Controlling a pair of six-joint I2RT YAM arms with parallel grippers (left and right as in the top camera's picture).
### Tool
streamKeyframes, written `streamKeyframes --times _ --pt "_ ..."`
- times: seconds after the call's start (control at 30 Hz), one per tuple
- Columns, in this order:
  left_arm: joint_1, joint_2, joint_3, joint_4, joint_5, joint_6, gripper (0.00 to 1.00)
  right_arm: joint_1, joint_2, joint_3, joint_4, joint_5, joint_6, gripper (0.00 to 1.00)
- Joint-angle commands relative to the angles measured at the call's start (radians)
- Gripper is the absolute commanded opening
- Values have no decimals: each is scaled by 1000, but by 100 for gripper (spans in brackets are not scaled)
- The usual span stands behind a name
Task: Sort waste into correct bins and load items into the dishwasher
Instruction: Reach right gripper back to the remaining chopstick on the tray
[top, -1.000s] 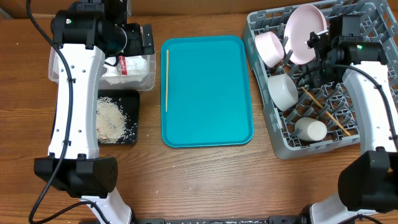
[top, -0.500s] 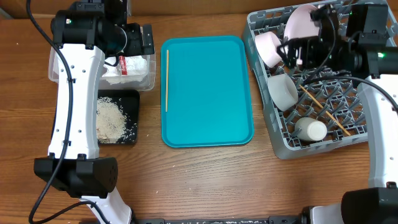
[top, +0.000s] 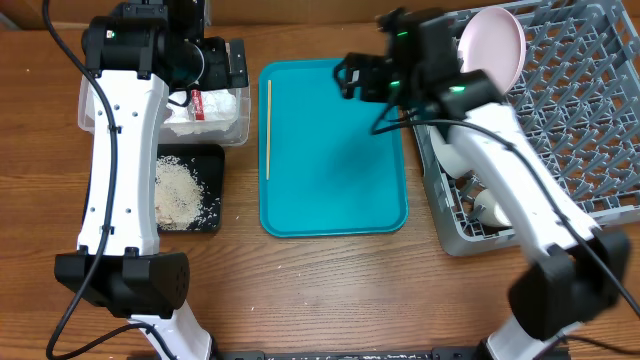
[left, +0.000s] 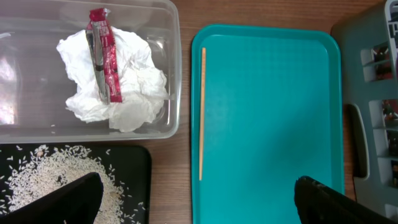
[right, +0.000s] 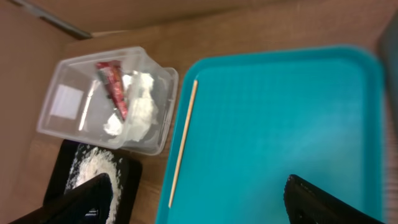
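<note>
Wooden counter runs bare along its near edge; just beyond, toward the left edge, the black tray (top: 214, 222) holds the rice (top: 180, 192), and toward the right edge the grey rack (top: 590, 120) carries a white cup (top: 497, 208) in its near part. Mid-counter lies the teal serving tray (top: 335, 170), with one chopstick (top: 268, 130) flat along its left rim. Farther back on the left, the clear tub (left: 31, 37) holds the tissue (left: 134, 87) and the red wrapper (left: 102, 56); the left tool (left: 198, 186) hangs above that side, fingers wide apart and empty. Toward the far right corner the pink plate (top: 495, 45) stands in the rack. The right tool (top: 362, 80) hovers over the teal tray's far end, fingers apart, holding nothing. Waste looks sorted, so fetching the chopstick seems the step in hand. Next it likely must cross left, descend, straddle the thin stick and pinch it clear of the rim
</note>
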Motion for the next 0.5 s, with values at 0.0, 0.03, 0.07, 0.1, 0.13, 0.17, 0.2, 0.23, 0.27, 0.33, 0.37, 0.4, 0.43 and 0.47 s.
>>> streamKeyframes --times 0.0,0.03,0.07,0.1,0.13,0.17,0.2,0.23,0.27,0.33,0.37,0.4,0.43,0.47 --pt "-1 -4 10 2 -7 9 100 55 94 19 45 81 108 88" --pt "-1 -4 10 2 -7 9 100 69 115 19 59 82 119 88" --pt "-1 -4 10 2 -7 9 100 84 138 19 77 81 122 88" --pt "-1 -4 10 2 -7 9 100 104 164 19 100 82 122 87" --pt "-1 -4 10 2 -7 9 100 121 185 19 119 86 125 85" --pt "-1 -4 10 2 -7 9 100 137 206 19 133 106 143 84" --pt "-1 -4 10 2 -7 9 100 154 224 19 146 131 160 84" --pt "-1 -4 10 2 -7 9 100 174 245 19 160 158 175 84" --pt "-1 -4 10 2 -7 9 100 188 258 19 173 171 183 84" --pt "-1 -4 10 2 -7 9 100 216 283 19 198 195 196 83" --pt "-1 -4 10 2 -7 9 100 230 293 19 211 211 199 82" --pt "-1 -4 10 2 -7 9 100 241 301 19 218 234 212 82" --pt "-1 -4 10 2 -7 9 100 250 305 20 222 256 220 81" --pt "-1 -4 10 2 -7 9 100 261 315 21 229 277 219 81"
